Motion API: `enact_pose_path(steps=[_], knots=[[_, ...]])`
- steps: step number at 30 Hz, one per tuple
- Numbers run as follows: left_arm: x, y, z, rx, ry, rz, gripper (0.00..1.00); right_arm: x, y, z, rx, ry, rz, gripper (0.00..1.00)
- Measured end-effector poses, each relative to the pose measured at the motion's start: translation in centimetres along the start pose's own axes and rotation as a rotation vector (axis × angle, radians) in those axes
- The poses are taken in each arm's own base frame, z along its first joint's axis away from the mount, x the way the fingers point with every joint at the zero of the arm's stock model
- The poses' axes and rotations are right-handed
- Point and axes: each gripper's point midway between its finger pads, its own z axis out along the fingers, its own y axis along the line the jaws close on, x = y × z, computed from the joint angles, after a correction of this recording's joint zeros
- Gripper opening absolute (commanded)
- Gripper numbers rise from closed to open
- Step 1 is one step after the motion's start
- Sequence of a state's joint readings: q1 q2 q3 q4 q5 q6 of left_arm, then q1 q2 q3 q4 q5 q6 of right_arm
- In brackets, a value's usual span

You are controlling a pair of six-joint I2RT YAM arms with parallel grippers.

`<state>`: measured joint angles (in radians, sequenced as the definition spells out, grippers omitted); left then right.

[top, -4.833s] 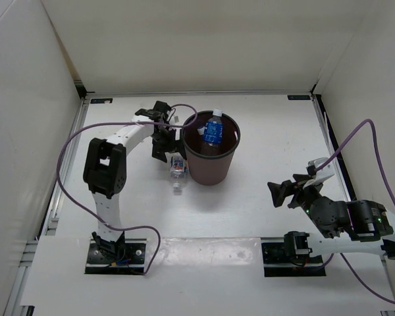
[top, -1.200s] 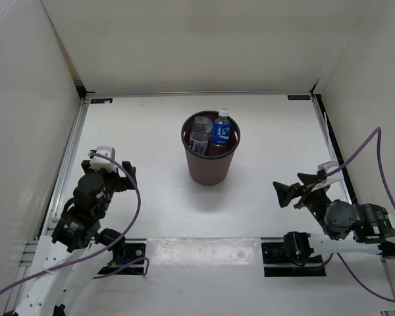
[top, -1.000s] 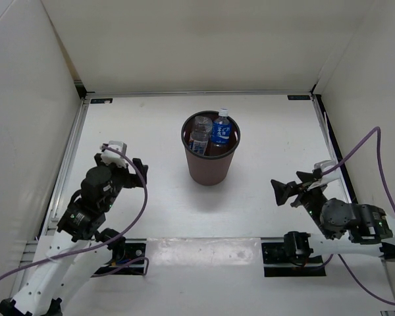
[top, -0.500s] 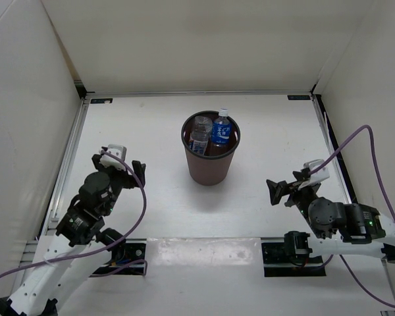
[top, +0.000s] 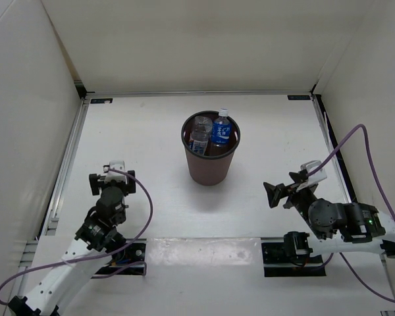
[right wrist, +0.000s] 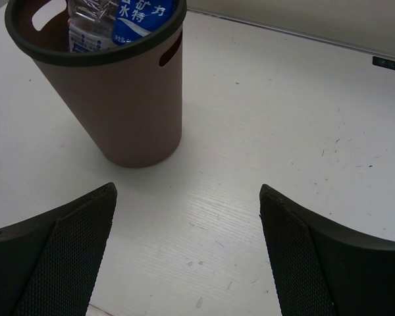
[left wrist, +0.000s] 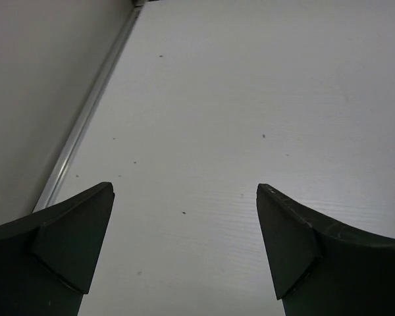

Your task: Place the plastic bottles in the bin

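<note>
The dark brown bin (top: 208, 168) stands upright at mid-table. Two plastic bottles stand inside it: one with a blue label (top: 218, 130) and a clear one with a pale label (top: 199, 135). The bin (right wrist: 122, 105) and both bottles, blue-labelled (right wrist: 141, 14) and clear (right wrist: 85, 29), also show in the right wrist view. No orange bottle is visible. My left gripper (top: 108, 181) is open and empty over bare table near the left rail (left wrist: 184, 187). My right gripper (top: 276, 191) is open and empty, to the right of the bin and facing it (right wrist: 187, 189).
A metal rail (left wrist: 85, 125) runs along the table's left edge beside my left gripper. White walls enclose the table on three sides. Purple cables (top: 345, 141) loop off both arms. The bin wall has handle slots (right wrist: 170, 51).
My left arm has drawn back from the bin to the near left. The clear bottle that lay beside the bin is now inside it. My right gripper has barely moved.
</note>
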<state>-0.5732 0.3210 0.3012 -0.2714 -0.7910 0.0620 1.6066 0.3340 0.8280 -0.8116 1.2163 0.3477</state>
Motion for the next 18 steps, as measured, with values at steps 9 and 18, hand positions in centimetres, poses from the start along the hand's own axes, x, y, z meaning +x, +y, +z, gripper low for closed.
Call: enact_pose_path(steps=[9,18], knots=[[1.6,4.1,2.8,-0.24,0.049,-0.071,1.0,0.1,1.0,-0.2,-0.056,-0.002,0.006,0.9],[5.6,-0.1,9.3,-0.126,0.145,0.036,1.0,0.0,-0.5,-0.8,-0.059,-0.017,0.1,0.9]])
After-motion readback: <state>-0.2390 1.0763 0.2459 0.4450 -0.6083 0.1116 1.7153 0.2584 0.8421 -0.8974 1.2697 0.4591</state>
